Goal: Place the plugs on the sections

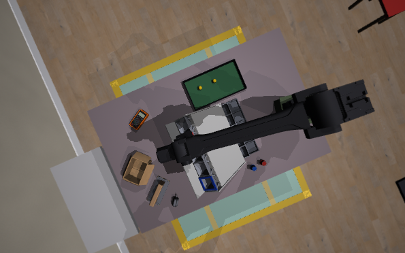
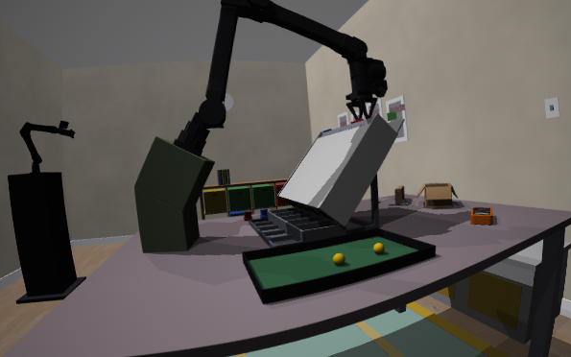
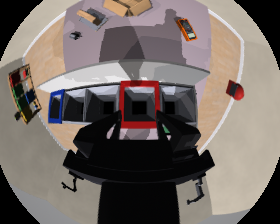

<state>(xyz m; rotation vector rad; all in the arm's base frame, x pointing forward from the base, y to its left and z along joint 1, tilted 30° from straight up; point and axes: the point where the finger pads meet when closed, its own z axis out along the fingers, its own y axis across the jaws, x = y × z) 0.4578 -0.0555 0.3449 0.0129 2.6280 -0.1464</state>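
My gripper [image 2: 363, 116] is open and empty. It hangs close above the top edge of the tilted grey cover [image 2: 340, 170]. In the wrist view the fingers frame the red-banded funnel [image 3: 138, 104], which looks empty. The blue-banded funnel [image 3: 56, 106] is at the far end of the funnel row [image 1: 207, 183]. Two yellow marbles [image 1: 200, 88] [image 1: 214, 81] lie in the green tray [image 1: 214, 83]. The red plug [image 1: 263, 162] and the blue plug [image 1: 252, 167] stand on the table beside the cover. The grey sections [image 2: 290, 226] lie below the cover's low edge; I see no marble in them.
An orange multimeter [image 1: 138, 119], an open cardboard box [image 1: 137, 168] and a small holder [image 1: 156, 193] lie behind the funnel end. The arm's green base [image 2: 170, 197] stands beside the sections. The arm crosses over the cover in the top view.
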